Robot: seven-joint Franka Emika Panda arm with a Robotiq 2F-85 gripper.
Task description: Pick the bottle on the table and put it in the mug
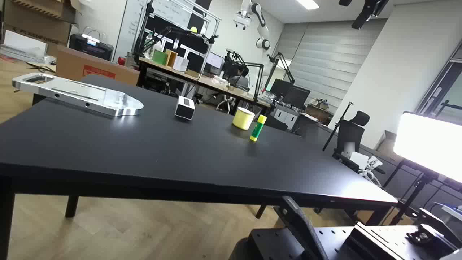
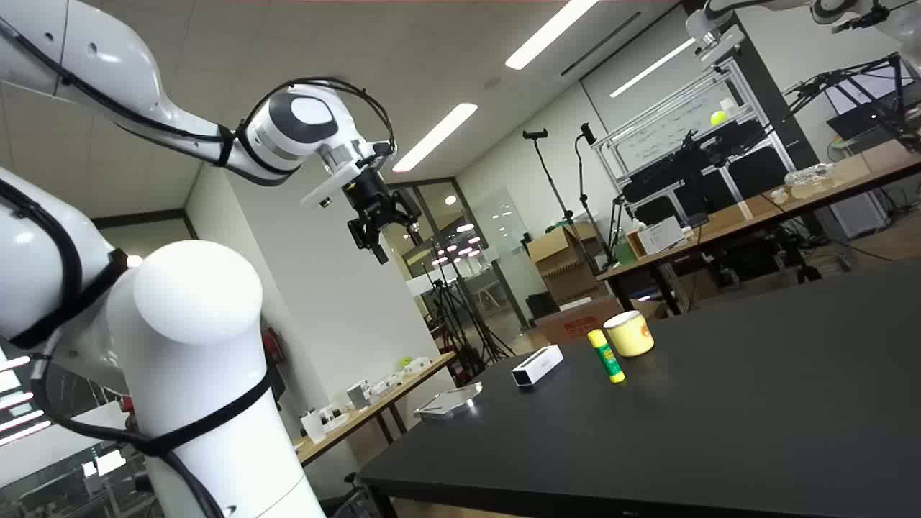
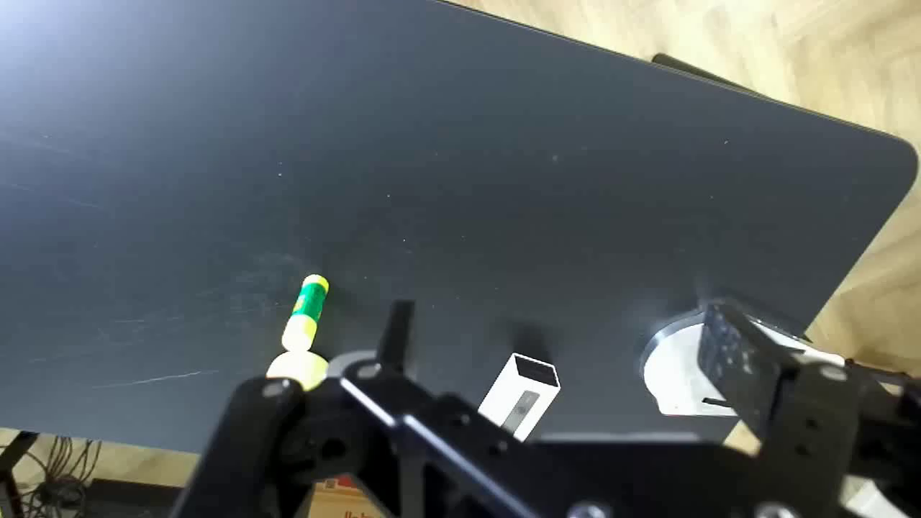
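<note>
The bottle, a slim green tube with yellow ends, stands upright on the black table in both exterior views [image 1: 258,128] [image 2: 606,355], and shows in the wrist view [image 3: 309,302]. The squat pale-yellow mug stands close beside it in both exterior views [image 1: 243,118] [image 2: 629,334]. In the wrist view the mug [image 3: 297,368] is partly hidden by the bottle and my gripper's linkage. My gripper is open and empty, with its fingers spread wide in the wrist view [image 3: 557,325]. In an exterior view the gripper [image 2: 398,247] hangs high above the table, apart from bottle and mug.
A black-and-white boxy object [image 1: 185,107] stands on the table, also seen below my jaws in the wrist view [image 3: 519,396]. A shiny metal plate [image 1: 83,94] lies near one table end. A bright lamp panel [image 1: 429,144] stands beside the table [image 1: 162,151].
</note>
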